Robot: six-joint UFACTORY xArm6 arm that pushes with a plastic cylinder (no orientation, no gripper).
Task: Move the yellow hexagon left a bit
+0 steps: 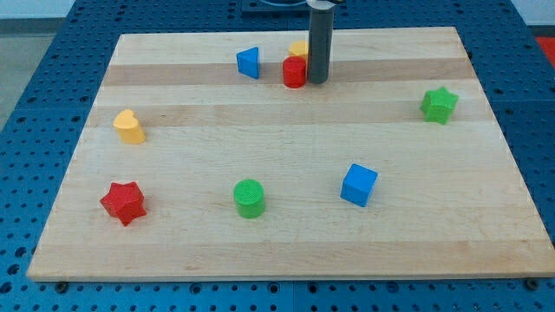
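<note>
The yellow hexagon (298,49) sits near the view's top centre, mostly hidden behind the rod and a red cylinder (294,72). My tip (317,81) rests on the board just right of the red cylinder and just below-right of the yellow hexagon. The rod rises straight up out of the view's top. A blue triangular block (249,62) lies left of the red cylinder.
On the wooden board (173,243) lie a yellow heart-like block (128,126) at the left, a red star (122,203) at the lower left, a green cylinder (249,198), a blue cube (358,185) and a green star (439,105) at the right.
</note>
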